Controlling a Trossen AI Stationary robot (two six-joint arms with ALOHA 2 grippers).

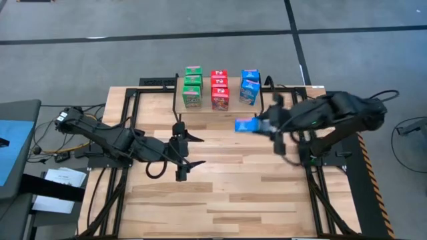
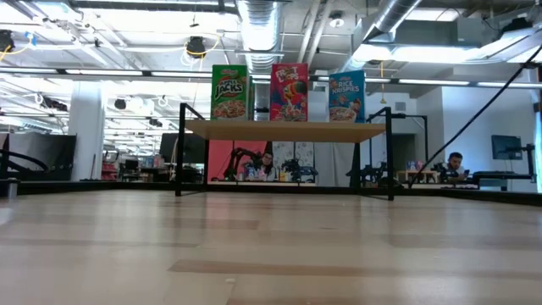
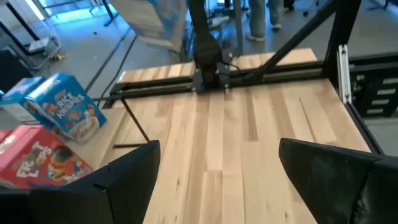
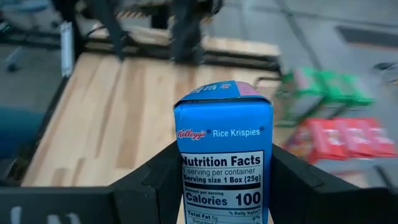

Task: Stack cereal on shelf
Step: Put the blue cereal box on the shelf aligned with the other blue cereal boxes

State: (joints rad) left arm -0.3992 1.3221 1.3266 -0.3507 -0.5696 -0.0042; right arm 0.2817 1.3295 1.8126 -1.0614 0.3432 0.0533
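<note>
The shelf (image 1: pixel 205 107) stands at the table's far middle on thin black legs, with a row of green cereal boxes (image 1: pixel 192 87), a row of red ones (image 1: pixel 219 89) and two blue ones (image 1: pixel 249 87) standing on its board (image 2: pixel 288 131). To the near right of the shelf, above the table, my right gripper (image 1: pixel 261 125) is shut on another blue cereal box (image 1: pixel 245 125). My left gripper (image 1: pixel 199 151) hovers open over the table's middle, nearer than the shelf, with nothing between its fingers. Neither gripper shows in the low view. My right gripper pinches the blue box between its two fingers, which lie on the two faces either side of the nutrition panel (image 4: pixel 224 186). It comes from the table's right, slanting slightly down. The box is lifted clear of the table and sticks out past the fingers toward the table's left.
Black frame rails (image 1: pixel 313 193) run along the tabletop's left and right sides and behind the shelf. The wide wooden tabletop (image 1: pixel 227 193) stretches toward the near edge. People sit at desks (image 2: pixel 453 163) in the room behind the shelf.
</note>
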